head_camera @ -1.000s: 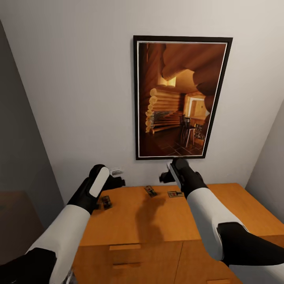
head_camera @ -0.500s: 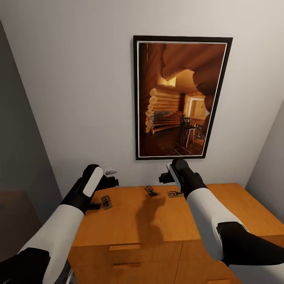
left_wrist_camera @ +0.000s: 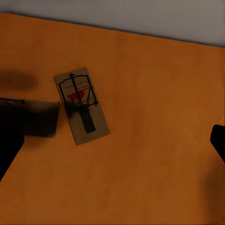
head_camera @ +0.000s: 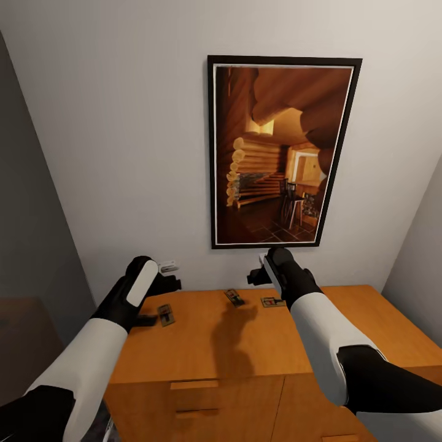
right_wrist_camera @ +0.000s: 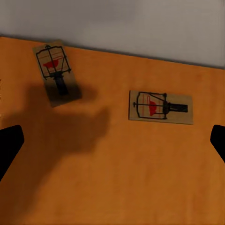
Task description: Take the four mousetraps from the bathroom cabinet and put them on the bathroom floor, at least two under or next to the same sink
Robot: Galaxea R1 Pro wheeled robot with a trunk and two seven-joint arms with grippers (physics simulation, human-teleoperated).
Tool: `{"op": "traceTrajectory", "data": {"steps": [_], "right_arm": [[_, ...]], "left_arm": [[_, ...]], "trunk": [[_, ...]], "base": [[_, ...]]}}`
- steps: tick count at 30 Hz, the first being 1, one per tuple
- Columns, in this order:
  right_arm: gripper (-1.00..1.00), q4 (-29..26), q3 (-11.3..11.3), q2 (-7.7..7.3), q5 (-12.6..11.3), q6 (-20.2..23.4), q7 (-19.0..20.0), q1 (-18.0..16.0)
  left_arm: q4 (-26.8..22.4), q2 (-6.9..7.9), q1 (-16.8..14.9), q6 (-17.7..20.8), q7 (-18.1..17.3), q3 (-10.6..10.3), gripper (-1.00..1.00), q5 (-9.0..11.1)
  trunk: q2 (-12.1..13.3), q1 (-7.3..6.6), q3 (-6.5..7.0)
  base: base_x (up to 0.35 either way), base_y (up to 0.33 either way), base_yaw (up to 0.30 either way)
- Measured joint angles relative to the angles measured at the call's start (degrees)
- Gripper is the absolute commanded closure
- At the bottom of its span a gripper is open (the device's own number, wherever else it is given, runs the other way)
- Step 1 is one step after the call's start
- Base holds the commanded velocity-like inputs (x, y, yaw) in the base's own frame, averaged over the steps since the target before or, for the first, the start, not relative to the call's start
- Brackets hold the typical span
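The cabinet [head_camera: 245,344] carries four visible traps near the wall; two left traps [head_camera: 165,315], middle trap [head_camera: 234,298], right trap [head_camera: 272,301]. Each looks light, stiff and thin, so I would pinch the long edges. The right trap's long axis runs along the wall; the middle trap and one left trap lie oblique. Left gripper [head_camera: 161,283] and right gripper [head_camera: 259,274] hover wide open, empty.

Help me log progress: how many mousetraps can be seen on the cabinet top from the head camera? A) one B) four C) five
B: four mousetraps lie on the cabinet: two by the left gripper, one mid-top, one near the right gripper.
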Motion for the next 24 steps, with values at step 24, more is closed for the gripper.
{"op": "traceTrajectory", "data": {"steps": [24], "right_arm": [[-1.0,11.1,-0.2,-0.01,-2.1,-8.4,-2.2,-5.7]], "left_arm": [[2.0,8.22,0.0,-0.1,-1.3,-0.1,-1.0,0.0]], "trunk": [[0.0,0.0,0.0]], "base": [[0.0,0.0,0.0]]}}
